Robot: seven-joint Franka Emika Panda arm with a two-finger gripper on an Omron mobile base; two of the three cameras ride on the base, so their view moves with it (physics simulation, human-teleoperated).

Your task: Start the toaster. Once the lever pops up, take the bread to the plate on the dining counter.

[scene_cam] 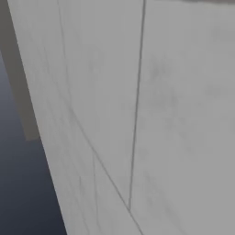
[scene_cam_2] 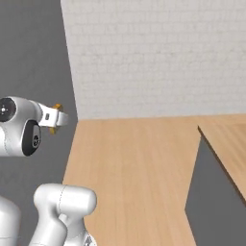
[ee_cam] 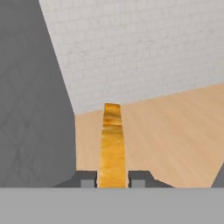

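My gripper [ee_cam: 112,179] is shut on the bread [ee_cam: 112,144]. The slice is seen edge-on, its golden-orange crust standing upright between the two dark fingertips [ee_cam: 86,178]. In the right base view the hand is held up at the left beside the arm's elbow, with a bit of the bread [scene_cam_2: 57,106] sticking out past it. A corner of the dining counter [scene_cam_2: 230,139], a light-wood top on a grey base, shows at the right. The toaster and the plate are out of view.
A white brick wall [scene_cam_2: 158,57] stands ahead, with a dark grey wall [scene_cam_2: 33,48] to its left and a wood floor [scene_cam_2: 134,173] below. Very close in the left base view is a pale grey panel [scene_cam: 137,114], with dark floor [scene_cam: 23,183] at its left.
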